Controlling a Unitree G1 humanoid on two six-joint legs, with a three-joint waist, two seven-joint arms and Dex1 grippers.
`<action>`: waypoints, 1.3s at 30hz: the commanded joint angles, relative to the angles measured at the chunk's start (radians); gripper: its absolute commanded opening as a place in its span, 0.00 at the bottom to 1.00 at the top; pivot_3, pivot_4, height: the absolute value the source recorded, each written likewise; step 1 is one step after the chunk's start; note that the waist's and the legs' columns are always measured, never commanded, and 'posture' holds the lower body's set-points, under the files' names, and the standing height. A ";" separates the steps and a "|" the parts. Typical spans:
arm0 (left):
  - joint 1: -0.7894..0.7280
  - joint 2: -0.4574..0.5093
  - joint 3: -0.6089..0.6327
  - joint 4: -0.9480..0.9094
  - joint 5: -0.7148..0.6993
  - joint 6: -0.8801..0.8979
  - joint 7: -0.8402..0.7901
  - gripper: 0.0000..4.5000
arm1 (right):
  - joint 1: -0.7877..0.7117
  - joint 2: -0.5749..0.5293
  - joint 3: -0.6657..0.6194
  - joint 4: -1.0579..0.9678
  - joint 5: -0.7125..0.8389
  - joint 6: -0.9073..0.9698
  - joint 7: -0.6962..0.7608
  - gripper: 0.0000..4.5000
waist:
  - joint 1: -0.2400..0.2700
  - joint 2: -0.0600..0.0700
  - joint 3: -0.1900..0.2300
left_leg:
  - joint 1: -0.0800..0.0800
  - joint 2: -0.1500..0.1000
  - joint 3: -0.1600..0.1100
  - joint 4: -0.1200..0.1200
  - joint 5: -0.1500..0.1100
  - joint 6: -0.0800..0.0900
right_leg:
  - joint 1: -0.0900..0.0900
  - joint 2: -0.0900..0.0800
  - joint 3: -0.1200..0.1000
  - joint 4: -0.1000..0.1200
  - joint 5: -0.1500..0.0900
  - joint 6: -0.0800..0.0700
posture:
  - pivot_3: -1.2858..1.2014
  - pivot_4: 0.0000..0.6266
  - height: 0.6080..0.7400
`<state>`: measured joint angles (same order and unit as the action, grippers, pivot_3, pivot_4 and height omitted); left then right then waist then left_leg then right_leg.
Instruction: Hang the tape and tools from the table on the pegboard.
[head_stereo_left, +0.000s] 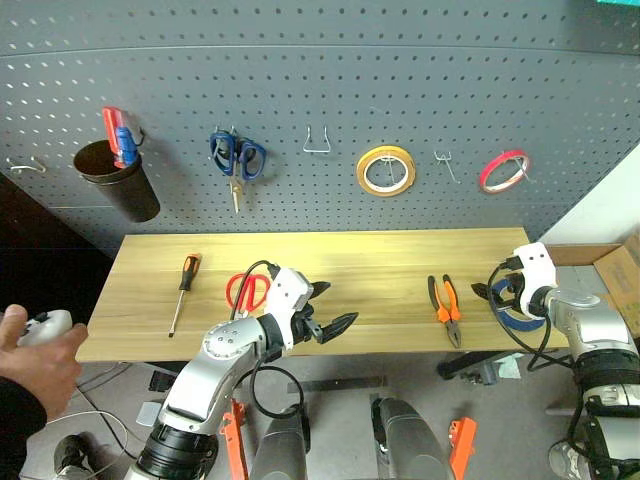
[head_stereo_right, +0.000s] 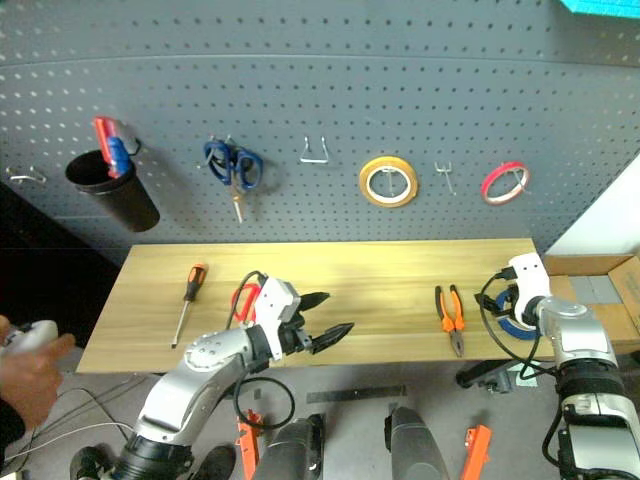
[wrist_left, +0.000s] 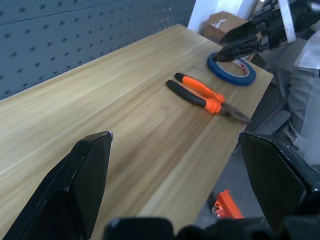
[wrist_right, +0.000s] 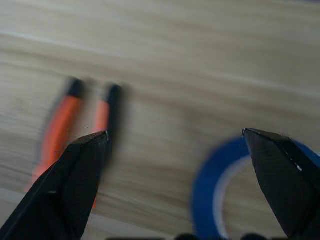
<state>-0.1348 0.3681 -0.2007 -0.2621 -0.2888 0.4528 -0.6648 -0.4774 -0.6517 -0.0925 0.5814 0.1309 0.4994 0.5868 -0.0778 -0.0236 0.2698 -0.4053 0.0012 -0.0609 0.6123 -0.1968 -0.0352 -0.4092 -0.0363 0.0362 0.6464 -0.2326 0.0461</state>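
**Nothing hung yet: all four task items on the bench**

Pegboard (head_stereo_left: 320, 90): holds only non-task stock. Dark cup at far left, blue-handled scissors (head_stereo_left: 237, 158), yellow tape ring (head_stereo_left: 386, 171), red tape ring (head_stereo_left: 503, 171). Bare wire hooks seen between the blue scissors and the yellow ring, between the yellow and red rings, and at the far left edge; judged free for hanging.

Table (head_stereo_left: 330, 260): still carries every task item.
- Blue tape (wrist_left: 231, 69): flat at the right end of the top, near the front corner.
- Pliers (head_stereo_left: 445, 308), orange-and-black handles: flat, just left of the tape, jaws toward the front edge.
- Red-handled scissors (head_stereo_left: 247, 291): left of centre, partly hidden behind the left arm.
- Screwdriver (head_stereo_left: 182, 290): furthest left, tip toward the front edge.

Right gripper (wrist_right: 175, 145): fingers spread wide, empty, poised above the blue tape with the ring's edge showing between the fingers; contact not discernible. Judged to be lining up for a first pick.

Left gripper (head_stereo_left: 337, 312): fingers wide apart, empty, over the bench front near the middle, pointing toward the pliers and tape.

Person's hand holding a pale controller at the left edge.

Tally: zero of four hung. Remaining: tape, pliers, scissors, screwdriver.
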 joint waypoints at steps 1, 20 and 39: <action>-0.016 -0.025 -0.034 -0.044 -0.011 0.013 0.000 0.96 | -0.030 -0.043 -0.003 0.068 -0.045 -0.031 -0.027 1.00 | -0.002 -0.003 0.014 | 0.000 -0.001 0.003 0.000 0.000 0.000 | -0.001 -0.001 0.003 0.000 -0.001 0.001 | 0.48 0.55 1.00; -0.071 -0.102 -0.169 -0.068 0.046 -0.005 0.003 0.96 | -0.049 -0.034 0.059 0.196 -0.074 -0.035 0.080 1.00 | -0.009 -0.008 0.047 | 0.001 -0.003 0.009 0.002 -0.001 0.000 | -0.001 -0.002 0.009 -0.001 -0.001 0.013 | 0.48 0.56 1.00; 0.000 -0.056 -0.146 -0.179 -0.002 0.010 0.002 0.96 | -0.052 -0.009 0.060 0.240 -0.088 -0.086 0.090 0.08 | -0.006 -0.014 0.055 | 0.000 -0.003 0.008 0.002 -0.001 -0.001 | -0.002 -0.002 0.009 -0.003 -0.001 0.014 | 0.48 0.49 1.00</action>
<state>-0.1465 0.3127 -0.3472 -0.3894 -0.2727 0.4728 -0.6575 -0.5545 -0.6606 -0.0169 0.8463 0.0302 0.3921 0.6799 -0.0842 -0.0373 0.3252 -0.4054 -0.0013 -0.0526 0.6143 -0.1978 -0.0363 -0.4109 -0.0386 0.0452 0.6436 -0.2337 0.0598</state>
